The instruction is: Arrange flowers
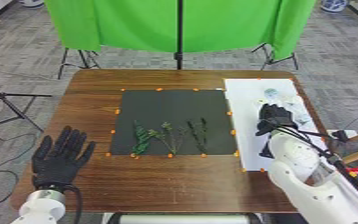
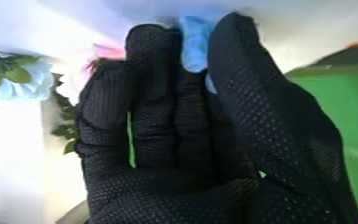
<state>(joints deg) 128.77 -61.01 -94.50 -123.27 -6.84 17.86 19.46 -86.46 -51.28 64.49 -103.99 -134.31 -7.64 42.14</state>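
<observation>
Right robot hand, closing with fingers curled, is over the white rectangular sheet near a pale blue, green-leaved flower, likely stock, while leafy green stems lie spaced on the black rectangular mat, presumably leaving room for blooms.

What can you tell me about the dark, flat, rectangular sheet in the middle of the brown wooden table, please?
The dark, flat, rectangular sheet looks plain and matt, perhaps paper or thin cloth. It lies smoothly on the brown wooden table, just left of the long white sheet. Small orange marks dot its edges. Toward its near edge it bears a dense leafy green sprig, a branching, lighter green sprig and thin, dark green stems.
</observation>
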